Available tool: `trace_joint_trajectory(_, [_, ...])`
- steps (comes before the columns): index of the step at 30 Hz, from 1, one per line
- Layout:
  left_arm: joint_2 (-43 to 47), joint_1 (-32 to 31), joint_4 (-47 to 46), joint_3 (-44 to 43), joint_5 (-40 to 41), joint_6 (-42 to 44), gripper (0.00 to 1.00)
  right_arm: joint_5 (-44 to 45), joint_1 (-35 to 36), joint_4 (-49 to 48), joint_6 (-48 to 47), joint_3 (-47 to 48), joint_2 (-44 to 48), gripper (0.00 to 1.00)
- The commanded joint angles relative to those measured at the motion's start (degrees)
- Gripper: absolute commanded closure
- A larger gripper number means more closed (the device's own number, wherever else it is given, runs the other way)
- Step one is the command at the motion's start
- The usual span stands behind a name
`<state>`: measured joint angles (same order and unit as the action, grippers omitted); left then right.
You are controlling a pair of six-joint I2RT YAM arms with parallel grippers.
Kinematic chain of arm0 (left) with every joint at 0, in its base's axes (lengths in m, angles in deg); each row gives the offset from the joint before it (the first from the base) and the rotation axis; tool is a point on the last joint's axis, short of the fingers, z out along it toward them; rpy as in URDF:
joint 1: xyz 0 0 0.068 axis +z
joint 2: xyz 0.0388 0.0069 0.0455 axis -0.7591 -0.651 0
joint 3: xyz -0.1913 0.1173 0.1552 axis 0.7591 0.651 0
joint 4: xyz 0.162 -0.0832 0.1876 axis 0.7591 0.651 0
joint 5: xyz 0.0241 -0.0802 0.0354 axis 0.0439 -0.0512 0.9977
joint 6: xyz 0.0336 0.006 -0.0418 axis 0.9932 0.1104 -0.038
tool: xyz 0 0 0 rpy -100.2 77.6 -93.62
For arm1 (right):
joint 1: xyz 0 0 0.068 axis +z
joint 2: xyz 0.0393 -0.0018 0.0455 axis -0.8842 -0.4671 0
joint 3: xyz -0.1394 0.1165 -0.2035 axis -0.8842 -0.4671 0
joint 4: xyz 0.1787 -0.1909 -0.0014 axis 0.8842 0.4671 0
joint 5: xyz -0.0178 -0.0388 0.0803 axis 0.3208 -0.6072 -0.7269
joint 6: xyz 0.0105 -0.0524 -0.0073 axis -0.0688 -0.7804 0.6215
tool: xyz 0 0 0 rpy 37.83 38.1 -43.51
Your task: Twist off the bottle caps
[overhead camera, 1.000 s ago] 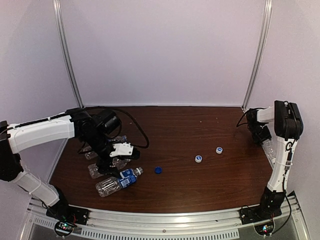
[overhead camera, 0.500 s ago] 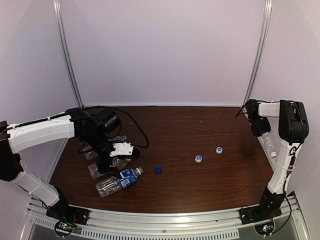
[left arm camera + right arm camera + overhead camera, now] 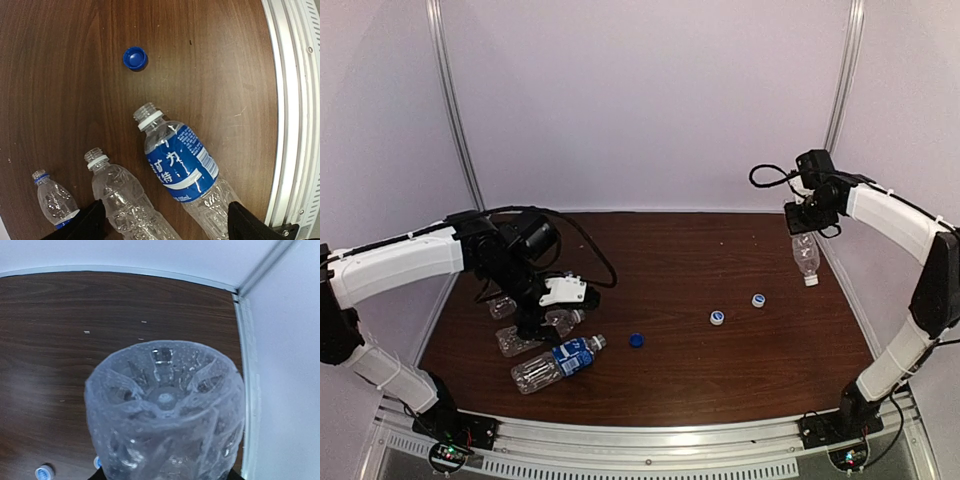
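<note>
A: Why is the right claw raised above the table near its far right corner?

B: It is clamped on a clear bottle near the base, so the neck is hung downward, clear of the wood. A pale cap appears to be fitted there. The bottle is judged to be offered up for unscrewing.

A: And the left claw?

B: It is held spread wide, nothing gripped, over three bottles laid flat by the left edge: the blue-labelled bottle, the plain bottle and the small bottle. Open necks are shown, so these are taken as finished and set aside.

A: Where are the loose caps found?

B: The dark blue cap is seen near the table's middle. The nearer white cap and the farther white cap are placed toward the right edge.

A: Can any writing be read?

B: White Chinese characters are printed on the blue label; no brand name can be made out.
</note>
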<state>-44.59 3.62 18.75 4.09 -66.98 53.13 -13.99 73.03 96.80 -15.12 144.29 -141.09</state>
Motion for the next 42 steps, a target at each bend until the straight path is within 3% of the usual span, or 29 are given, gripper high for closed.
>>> trace_joint_trajectory(1, [2.0, -0.3, -2.0, -4.8, 3.4, 1.1, 0.14, -22.2, 5.3, -2.3, 7.5, 1.6, 4.4, 0.59])
trace_joint_trajectory(7, [2.6, -0.4, -3.7, -7.3, 5.7, 1.7, 0.14, -32.2, 17.2, 2.1, 11.7, 4.1, 1.0, 0.61])
trace_joint_trajectory(13, [3.0, -0.4, -3.8, -5.7, 3.5, 1.7, 0.14, -27.4, 27.8, 11.0, 13.3, 3.3, -1.1, 0.62])
trace_joint_trajectory(19, [3.1, -0.4, -4.1, -5.1, 3.1, 1.8, 0.14, -24.7, 33.6, 10.9, 15.3, -1.5, -1.2, 0.61])
trace_joint_trajectory(28, [3.8, -0.4, -4.2, -4.6, 2.3, 1.8, 0.13, -20.0, 36.9, 8.9, 19.7, -3.2, -12.2, 0.59])
trace_joint_trajectory(33, [4.1, -0.4, -4.3, -3.6, 1.8, 1.9, 0.13, -18.7, 38.6, 8.8, 18.8, -1.1, -17.3, 0.52])
trace_joint_trajectory(38, [4.3, -0.4, -4.3, -3.5, 1.7, 2.0, 0.13, -18.0, 39.4, 8.1, 19.3, -0.4, -20.2, 0.34])
trace_joint_trajectory(42, [4.4, -0.4, -4.3, -3.4, 1.7, 2.1, 0.13, -18.2, 39.8, 7.8, 19.5, 0.6, -21.0, 0.27])
